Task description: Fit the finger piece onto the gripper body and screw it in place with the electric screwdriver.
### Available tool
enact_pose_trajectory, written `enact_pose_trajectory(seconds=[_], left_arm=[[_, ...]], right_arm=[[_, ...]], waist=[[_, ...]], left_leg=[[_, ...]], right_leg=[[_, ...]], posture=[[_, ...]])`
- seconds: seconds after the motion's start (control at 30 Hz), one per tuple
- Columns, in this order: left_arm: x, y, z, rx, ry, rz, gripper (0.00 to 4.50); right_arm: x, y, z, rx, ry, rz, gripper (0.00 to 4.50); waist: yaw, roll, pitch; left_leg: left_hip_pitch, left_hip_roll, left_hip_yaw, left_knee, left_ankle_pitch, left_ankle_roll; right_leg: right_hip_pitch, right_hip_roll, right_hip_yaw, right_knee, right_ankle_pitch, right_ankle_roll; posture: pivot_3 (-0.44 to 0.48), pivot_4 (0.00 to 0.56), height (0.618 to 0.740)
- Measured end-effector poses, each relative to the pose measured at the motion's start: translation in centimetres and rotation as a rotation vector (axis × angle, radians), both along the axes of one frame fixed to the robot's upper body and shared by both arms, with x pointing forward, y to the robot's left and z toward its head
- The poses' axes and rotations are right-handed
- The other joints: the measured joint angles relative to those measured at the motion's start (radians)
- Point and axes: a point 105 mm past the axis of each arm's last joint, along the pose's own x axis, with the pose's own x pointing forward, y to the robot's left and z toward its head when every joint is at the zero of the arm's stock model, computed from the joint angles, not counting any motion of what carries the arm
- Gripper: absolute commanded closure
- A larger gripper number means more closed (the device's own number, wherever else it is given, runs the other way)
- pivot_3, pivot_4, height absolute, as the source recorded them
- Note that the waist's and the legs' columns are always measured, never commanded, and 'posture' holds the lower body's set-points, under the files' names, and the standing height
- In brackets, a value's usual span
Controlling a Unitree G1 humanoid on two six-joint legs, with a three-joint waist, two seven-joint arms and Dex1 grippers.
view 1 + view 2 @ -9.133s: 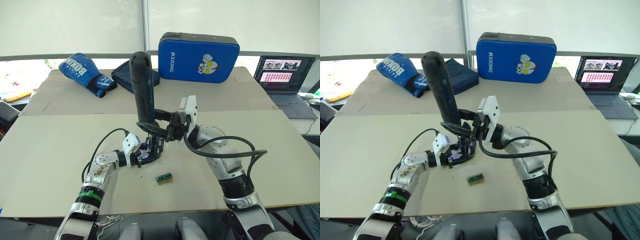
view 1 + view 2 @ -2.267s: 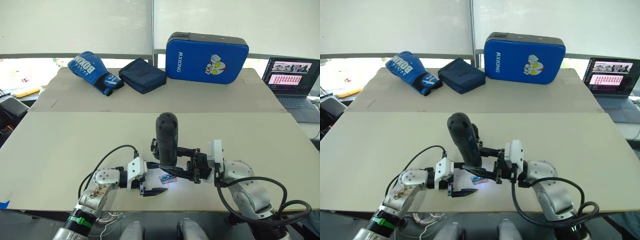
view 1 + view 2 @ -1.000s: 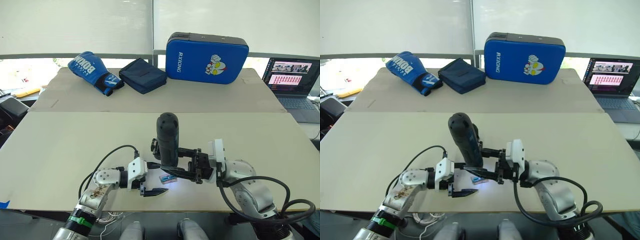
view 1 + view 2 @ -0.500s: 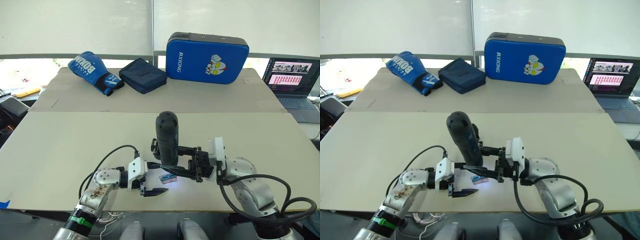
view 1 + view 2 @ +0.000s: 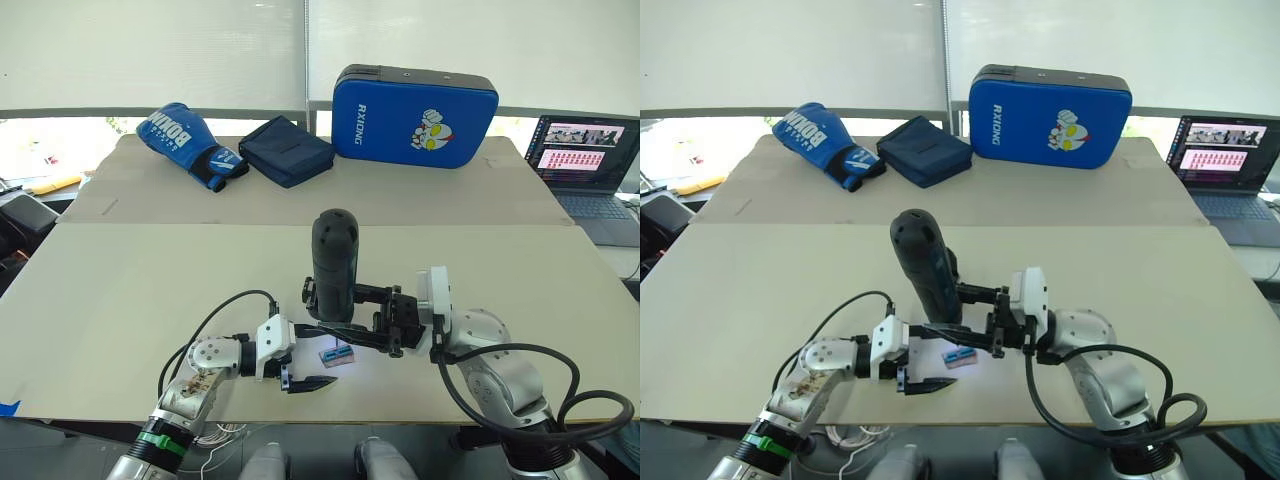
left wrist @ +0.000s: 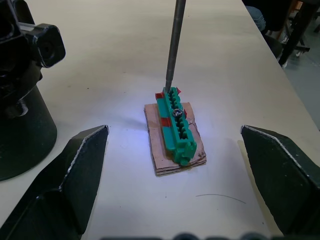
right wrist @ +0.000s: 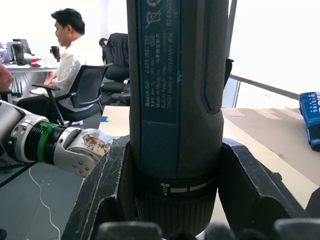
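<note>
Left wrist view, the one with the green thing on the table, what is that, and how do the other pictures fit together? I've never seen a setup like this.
This is a humanoid robot with two arms, each ending in a two-fingered tool. Two pictures come from cameras in its head, looking down over its arms; the other two come from a camera on each wrist.

The left wrist view looks along the left tool, which is open, its two black fingers apart on either side of a small green-and-tan block on the table. The thin rod touching the block is the metal bit of an electric screwdriver, held upright by the right tool. The dark round shape at the left edge looks like part of the right tool.

At the back lie a boxing glove, a blue pad and a laptop.
</note>
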Motion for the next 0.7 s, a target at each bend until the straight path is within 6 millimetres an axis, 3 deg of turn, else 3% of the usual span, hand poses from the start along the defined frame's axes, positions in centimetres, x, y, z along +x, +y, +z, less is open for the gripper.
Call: enact_pose_trajectory(seconds=[0.7], left_arm=[[0.0, -0.02, -0.01, -0.001, 0.0, 0.001, 0.03]], right_arm=[[-0.17, 0.23, -0.84, -0.006, 0.031, 0.008, 2.59]], waist=[[0.0, 0.0, 0.0]], left_leg=[[0.0, 0.0, 0.0, 0.0, 0.0, 0.0]], right_leg=[[0.0, 0.0, 0.0, 0.0, 0.0, 0.0]], posture=[[0.0, 0.15, 0.74]])
